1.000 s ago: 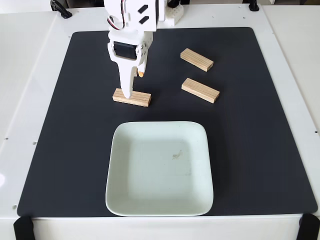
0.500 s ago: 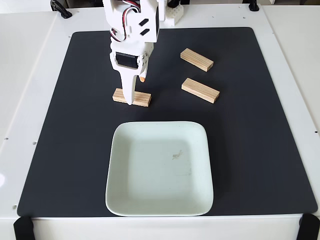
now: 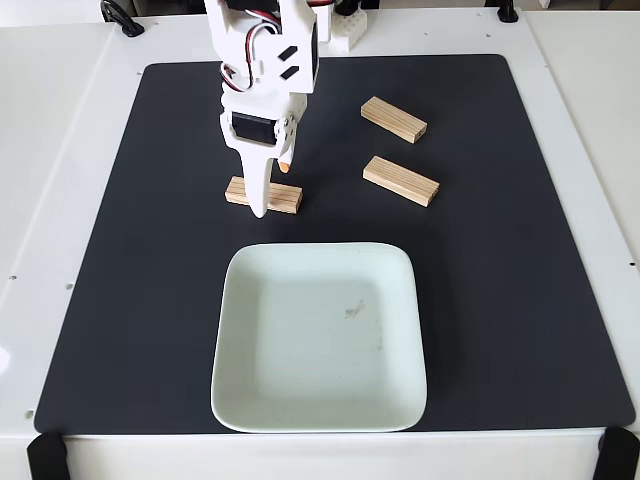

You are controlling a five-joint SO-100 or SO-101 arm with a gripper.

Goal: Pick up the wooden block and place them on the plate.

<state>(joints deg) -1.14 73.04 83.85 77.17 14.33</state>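
Jaws (image 3: 265, 195) straddle wooden block (image 3: 284, 196) on black mat (image 3: 500, 300) — closure unclear. 2 more blocks (image 3: 394, 119) (image 3: 401, 180) lie right. Plate (image 3: 318, 400) empty.

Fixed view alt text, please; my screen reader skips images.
A white gripper reaches down onto a wooden block on a black mat. Two more blocks lie to the right; an empty pale plate sits nearer the camera.

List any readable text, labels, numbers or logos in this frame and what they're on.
None readable. The wooden blocks, the plate, the black mat and the white table carry no print. The dark slots on the arm's white housing are cut-outs, not lettering.
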